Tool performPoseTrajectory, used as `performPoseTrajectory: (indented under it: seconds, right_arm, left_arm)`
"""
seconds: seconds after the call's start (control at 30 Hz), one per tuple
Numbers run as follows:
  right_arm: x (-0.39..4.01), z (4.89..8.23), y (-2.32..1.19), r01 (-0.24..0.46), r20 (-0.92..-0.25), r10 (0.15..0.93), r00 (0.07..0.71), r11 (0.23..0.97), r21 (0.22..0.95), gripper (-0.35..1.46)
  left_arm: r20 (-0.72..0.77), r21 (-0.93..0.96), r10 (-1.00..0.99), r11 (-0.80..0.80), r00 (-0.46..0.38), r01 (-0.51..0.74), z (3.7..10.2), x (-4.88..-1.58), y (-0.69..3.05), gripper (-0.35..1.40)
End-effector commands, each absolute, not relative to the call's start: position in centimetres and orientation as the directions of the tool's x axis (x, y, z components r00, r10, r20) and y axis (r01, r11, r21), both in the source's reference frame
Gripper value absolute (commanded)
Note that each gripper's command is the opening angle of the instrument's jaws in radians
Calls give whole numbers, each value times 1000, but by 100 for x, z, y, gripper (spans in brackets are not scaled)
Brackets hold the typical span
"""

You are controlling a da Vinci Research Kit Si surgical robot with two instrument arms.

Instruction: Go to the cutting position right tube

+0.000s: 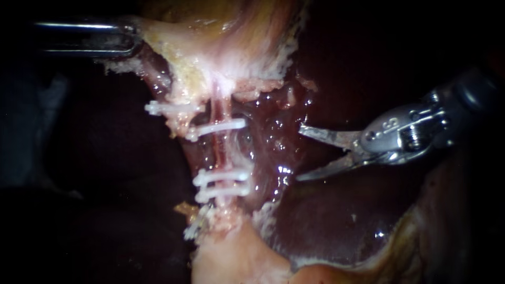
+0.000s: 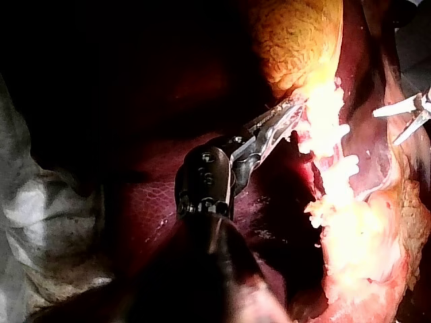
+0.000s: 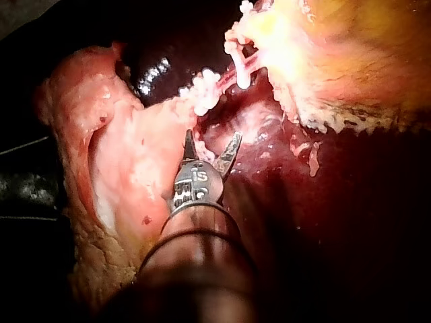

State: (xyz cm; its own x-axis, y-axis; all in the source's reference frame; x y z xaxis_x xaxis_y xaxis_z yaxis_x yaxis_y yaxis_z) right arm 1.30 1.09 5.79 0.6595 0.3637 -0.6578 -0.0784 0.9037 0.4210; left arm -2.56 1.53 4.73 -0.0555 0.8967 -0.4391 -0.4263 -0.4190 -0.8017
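The pink right tube (image 1: pixel 222 150) runs down the middle and carries one white clip (image 1: pixel 218 128) above and two white clips (image 1: pixel 222 184) below, with bare tube between them. Another clip (image 1: pixel 169 109) sits further left on a thinner strand. My right instrument (image 1: pixel 300 153) has its two blades open and pointing at the tube, well to its right and clear of it. In the right wrist view the open blades (image 3: pixel 213 142) stand short of the clips (image 3: pixel 204 91). My left instrument (image 1: pixel 129 39) is shut on the gallbladder's (image 1: pixel 226 31) pale edge, also in the left wrist view (image 2: pixel 283 116).
Dark wet liver (image 1: pixel 326 215) lies behind and below the right instrument. Pale fatty tissue (image 1: pixel 231 252) sits under the lower clips. The right instrument's open blades (image 2: pixel 407 116) show beyond the stretched tissue in the left wrist view.
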Motion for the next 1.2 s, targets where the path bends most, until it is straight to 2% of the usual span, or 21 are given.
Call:
performPoseTrajectory:
  seconds: [0.03, 0.43, 0.73, 1.1, 1.2]
  right_arm:
    - [135, 582, 107, -80, -662, 386, 642, 893, 443, 138]
    - [194, 620, 98, -64, -673, 487, 556, 833, 550, 138]
    - [222, 635, 104, -25, -682, 511, 524, 809, 588, 134]
    - [244, 637, 106, 97, -733, 529, 427, 779, 619, 128]
    - [253, 638, 106, 122, -739, 526, 421, 774, 621, 126]
  left_arm:
    - [-440, -801, 896, -419, -56, -428, 474, -256, 153, -35]
    - [-440, -801, 896, -419, -55, -428, 474, -256, 152, -35]
    - [-440, -800, 896, -420, -55, -428, 474, -257, 152, -35]
    - [-440, -800, 896, -420, -55, -428, 475, -257, 152, -35]
    - [-440, -800, 896, -420, -55, -428, 475, -257, 152, -35]
